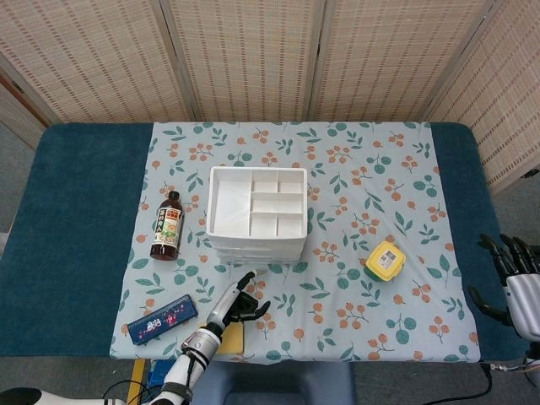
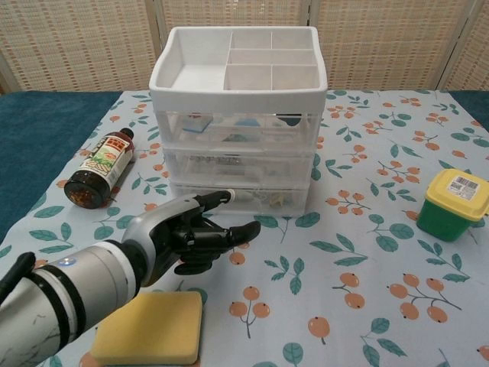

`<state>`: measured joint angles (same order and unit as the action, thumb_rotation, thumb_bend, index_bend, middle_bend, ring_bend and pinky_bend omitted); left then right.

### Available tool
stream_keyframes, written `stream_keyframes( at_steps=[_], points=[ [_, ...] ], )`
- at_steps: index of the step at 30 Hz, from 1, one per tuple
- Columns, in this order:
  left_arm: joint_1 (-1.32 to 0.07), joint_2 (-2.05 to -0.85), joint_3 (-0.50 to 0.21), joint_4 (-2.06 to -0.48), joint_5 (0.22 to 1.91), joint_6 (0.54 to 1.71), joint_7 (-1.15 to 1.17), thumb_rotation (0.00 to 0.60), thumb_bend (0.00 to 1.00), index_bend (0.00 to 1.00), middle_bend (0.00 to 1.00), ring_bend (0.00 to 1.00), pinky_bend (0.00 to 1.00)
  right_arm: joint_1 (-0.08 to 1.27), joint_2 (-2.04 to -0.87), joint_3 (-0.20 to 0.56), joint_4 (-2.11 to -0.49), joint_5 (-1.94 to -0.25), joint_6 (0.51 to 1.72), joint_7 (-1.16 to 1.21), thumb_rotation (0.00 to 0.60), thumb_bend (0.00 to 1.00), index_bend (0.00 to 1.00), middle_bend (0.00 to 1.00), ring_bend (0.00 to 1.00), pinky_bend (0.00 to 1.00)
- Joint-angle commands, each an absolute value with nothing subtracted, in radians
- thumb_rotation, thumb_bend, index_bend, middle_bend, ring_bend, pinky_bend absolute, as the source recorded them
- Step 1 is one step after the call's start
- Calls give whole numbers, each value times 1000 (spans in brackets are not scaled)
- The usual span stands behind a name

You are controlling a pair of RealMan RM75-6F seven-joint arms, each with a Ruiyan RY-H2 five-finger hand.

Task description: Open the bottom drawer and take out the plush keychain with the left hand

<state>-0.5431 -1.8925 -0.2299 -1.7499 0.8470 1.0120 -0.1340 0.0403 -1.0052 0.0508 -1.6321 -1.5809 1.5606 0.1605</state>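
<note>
1. Left hand (image 2: 200,233) empty, fingers loosely spread, one fingertip reaching just short of the bottom drawer (image 2: 241,198) of the white drawer unit (image 2: 238,84).
2. Drawer front straight ahead of the hand, long axis running left-right, not yet pulled out.
3. Plush keychain faintly visible inside, through the clear front.
4. Right hand (image 1: 516,276) open, idle, well apart at the worktop edge.

The drawer unit (image 2: 238,115) stands mid-table on the cloth (image 1: 405,181), with the bottle (image 2: 100,169) lying to its left, the small tub (image 2: 454,203) to its right, and the left hand (image 2: 187,238), sponge (image 2: 150,326) and flat box (image 1: 162,318) in front.
</note>
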Motion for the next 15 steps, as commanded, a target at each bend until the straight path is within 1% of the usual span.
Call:
stream_keyframes(
  at_steps=[1,10,15],
  points=[
    [-559,-1924,-253,-1729,795,1017,-101,600,342,114,970,1000,1000,40,-1006,51,-1631,-1579,1560,162,600,341,14,188,96,50],
    [-582,-1991,-288,-1696,677,1020,-49,600,359,105,970,1000,1000,40,-1006,52,-1626,-1579,1561,167,600,343,13,188,96,50],
    [-592,-2020,-322,-1681,636,1021,-40,600,359,99,970,1000,1000,35,-1004,51,-1624,-1577,1565,171,600,343,14,188,96,50]
  ],
)
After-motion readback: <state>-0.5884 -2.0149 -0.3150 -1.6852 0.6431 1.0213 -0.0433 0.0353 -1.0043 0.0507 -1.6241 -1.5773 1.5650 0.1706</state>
